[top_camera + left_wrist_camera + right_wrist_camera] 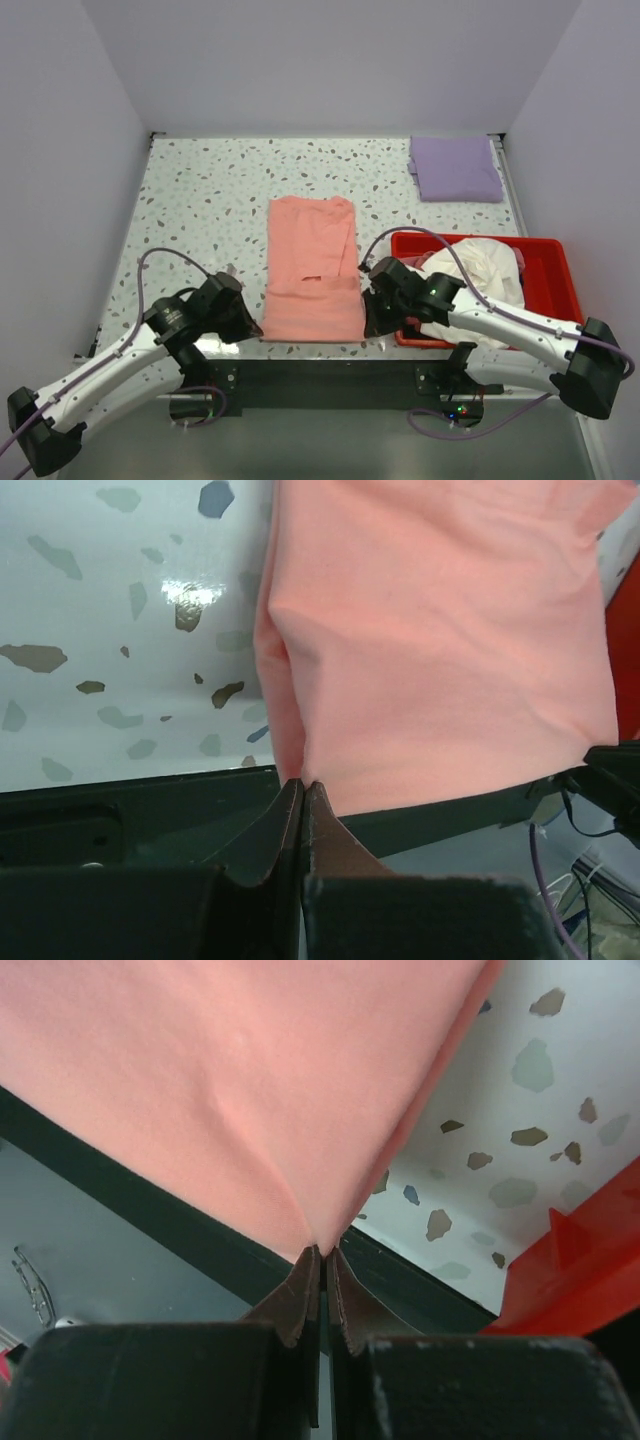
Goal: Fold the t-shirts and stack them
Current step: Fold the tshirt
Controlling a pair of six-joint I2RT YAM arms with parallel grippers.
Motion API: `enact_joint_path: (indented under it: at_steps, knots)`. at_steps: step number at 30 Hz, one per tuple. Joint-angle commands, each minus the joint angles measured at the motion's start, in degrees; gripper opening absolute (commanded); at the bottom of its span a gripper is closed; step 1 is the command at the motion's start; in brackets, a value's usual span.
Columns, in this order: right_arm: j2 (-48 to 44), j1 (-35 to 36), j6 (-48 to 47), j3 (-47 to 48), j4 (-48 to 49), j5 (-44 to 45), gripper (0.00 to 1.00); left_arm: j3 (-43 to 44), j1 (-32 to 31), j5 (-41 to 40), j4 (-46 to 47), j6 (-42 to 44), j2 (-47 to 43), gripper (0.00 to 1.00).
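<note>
The left end effector [302,785] sits closest, its dark fingers pinched shut on the near-left corner of the salmon-pink t-shirt [310,265], where the cloth gathers into soft creases at the tips. The right end effector [323,1252] is clamped the same way on the near-right corner – the fabric draws to a point between its fingers.

The shirt is plain, matte and soft. It is folded into a tall, narrow rectangle with the sleeves turned in, and a crosswise fold line runs over its lower third. It lies in the middle of the speckled counter [200,200], with its lower hem at the near edge between the two arms.

A lavender t-shirt [455,168] lies folded in a neat rectangle at the far right corner, well apart from the pink one. A cream-white t-shirt [480,270] lies crumpled in a red bin [560,275] on the right – just beside the right arm.
</note>
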Motion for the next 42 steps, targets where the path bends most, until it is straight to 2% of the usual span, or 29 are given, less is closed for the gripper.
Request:
enact_joint_path:
  at_steps: [1,7,10,16,24,32,42]
  knots:
    - [-1.5,-0.3,-3.7,6.8,-9.2,4.8,0.0,7.5,-0.1,-6.6,-5.6,1.8,1.9,0.0]
    - [-2.1,-6.1,-8.8,13.9,-11.0,8.3,0.0,17.2,-0.2,-14.0,-3.5,5.5,7.6,0.0]
    - [-1.0,-11.4,-10.8,15.7,-7.3,6.1,0.0,21.3,-0.1,-19.2,-1.2,6.5,10.3,0.0]
    - [2.6,-15.2,-14.5,22.0,0.6,8.6,0.0,27.1,1.0,-26.2,7.8,11.3,15.4,0.0]
    - [9.7,-21.6,-15.8,28.7,5.8,5.7,0.0,33.7,13.2,-19.3,15.0,21.2,26.0,0.0]
    - [17.0,-26.6,-17.5,36.2,7.2,1.9,0.0,41.2,17.3,-17.5,18.4,25.8,35.1,0.0]
    - [26.8,-31.2,-18.1,41.1,8.7,-3.7,0.0,44.7,23.7,-13.2,22.5,28.6,43.1,0.0]
